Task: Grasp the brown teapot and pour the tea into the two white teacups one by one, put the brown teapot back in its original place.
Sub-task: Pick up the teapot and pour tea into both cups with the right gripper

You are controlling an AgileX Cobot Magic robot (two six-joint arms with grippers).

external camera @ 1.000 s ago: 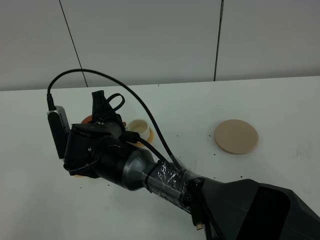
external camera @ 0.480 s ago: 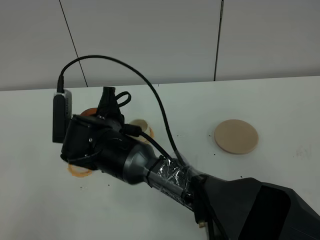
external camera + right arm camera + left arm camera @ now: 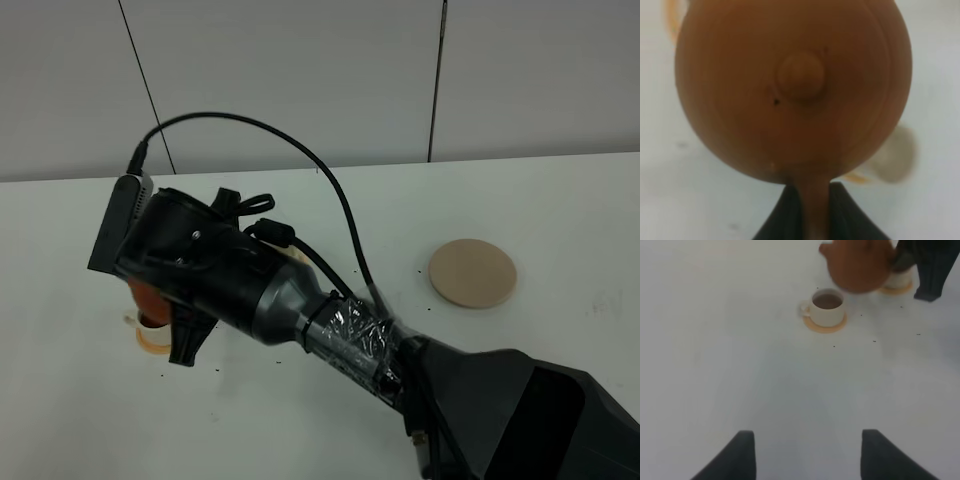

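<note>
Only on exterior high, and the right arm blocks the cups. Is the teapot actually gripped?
Observer: Yes. The right wrist view shows the right gripper shut on the handle of the brown teapot.
Operator: Any tea in a cup yet?
Observer: The left wrist view shows one white teacup on its orange saucer, holding dark tea.
</note>
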